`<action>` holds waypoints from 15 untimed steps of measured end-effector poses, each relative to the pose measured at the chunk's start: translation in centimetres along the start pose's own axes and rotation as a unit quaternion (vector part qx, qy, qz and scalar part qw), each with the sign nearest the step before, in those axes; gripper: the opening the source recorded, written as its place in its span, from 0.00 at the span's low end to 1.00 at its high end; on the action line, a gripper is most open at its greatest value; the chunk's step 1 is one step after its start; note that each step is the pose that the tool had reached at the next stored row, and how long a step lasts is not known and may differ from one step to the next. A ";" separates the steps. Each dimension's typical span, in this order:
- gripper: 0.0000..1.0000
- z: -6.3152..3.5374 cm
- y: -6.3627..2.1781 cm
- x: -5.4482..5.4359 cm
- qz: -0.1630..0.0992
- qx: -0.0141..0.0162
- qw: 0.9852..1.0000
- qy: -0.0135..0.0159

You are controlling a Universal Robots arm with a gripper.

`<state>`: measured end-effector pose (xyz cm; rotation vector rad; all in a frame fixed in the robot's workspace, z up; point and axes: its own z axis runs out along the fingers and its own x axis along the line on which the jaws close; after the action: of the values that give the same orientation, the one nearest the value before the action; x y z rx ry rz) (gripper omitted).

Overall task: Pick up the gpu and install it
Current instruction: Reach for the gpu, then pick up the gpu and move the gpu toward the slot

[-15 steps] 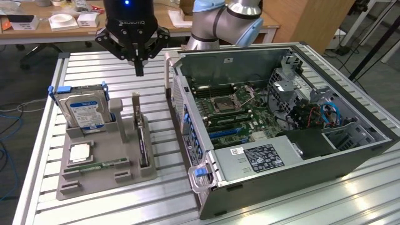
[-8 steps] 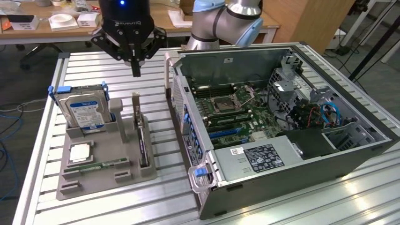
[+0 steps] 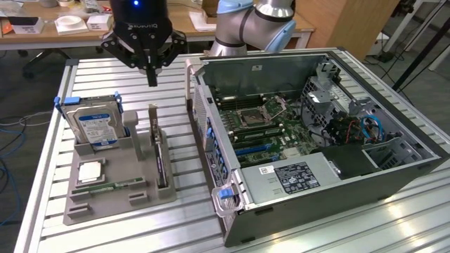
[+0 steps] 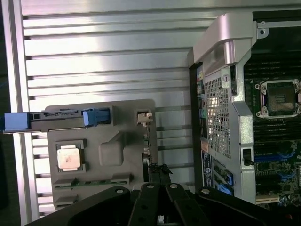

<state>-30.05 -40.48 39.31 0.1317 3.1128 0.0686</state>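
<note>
1. Currently at the very start of job: no pickup made, no install made.
2. Find gripper [image 3: 152, 79] at approx 11 o'clock of exterior view, hanging above table [image 3: 176, 226], pointing straight down.
3. Pinched fully shut, tips pressed together w/ nothing btwn them; no contact w/ any part.
4. Find gpu [image 3: 160, 161] at approx 8 o'clock of exterior view, standing on its long edge in a slot of grey holder [image 3: 113, 203], silver bracket [image 3: 153, 113] at far end, poking up.
5. From claw, look to 6 o'clock for the card: near, but apart, w/ clear air btwn tips and bracket.
6. Through wrist view, same story: shut tips poised over holder's side nearest the computer, not touching anything.
7. Also on holder, untouched:
   - hard drive [image 3: 98, 124] upright, at 10 o'clock of gpu
   - CPU chip [image 3: 90, 172] lying flat, at 8 o'clock of gpu
   - green memory stick [image 3: 116, 185] standing on its long edge, just beside the chip
8. Spot PC case [image 3: 338, 195] at 3 o'clock of exterior view, on its side, panel off, mobo [image 3: 260, 126] exposed.
9. Blue slots [image 3: 250, 151] on mobo look bare; no card seated there, as far as can be told.
10. Done so far: nothing beyond arm being positioned near the card.
11. Left, by judgement: whole of pickup and whole of install, i.e. practically 100% of task.
</note>
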 end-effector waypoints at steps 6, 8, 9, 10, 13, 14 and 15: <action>0.11 -0.01 -0.03 0.3 0.000 0.000 1.000 0.000; 0.11 -0.01 -0.03 0.4 0.000 0.000 1.000 0.000; 0.11 -0.01 -0.04 0.4 0.000 0.000 1.000 0.000; 0.11 -0.01 -0.04 0.4 0.000 0.000 1.000 0.000; 0.11 -0.01 -0.04 0.4 0.000 0.000 1.000 0.000; 0.11 -0.01 -0.04 0.4 0.000 0.000 1.000 0.000; 0.11 -0.01 -0.04 0.4 0.000 0.000 1.000 0.000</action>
<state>-30.49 -40.47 39.31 0.1317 3.1129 0.0686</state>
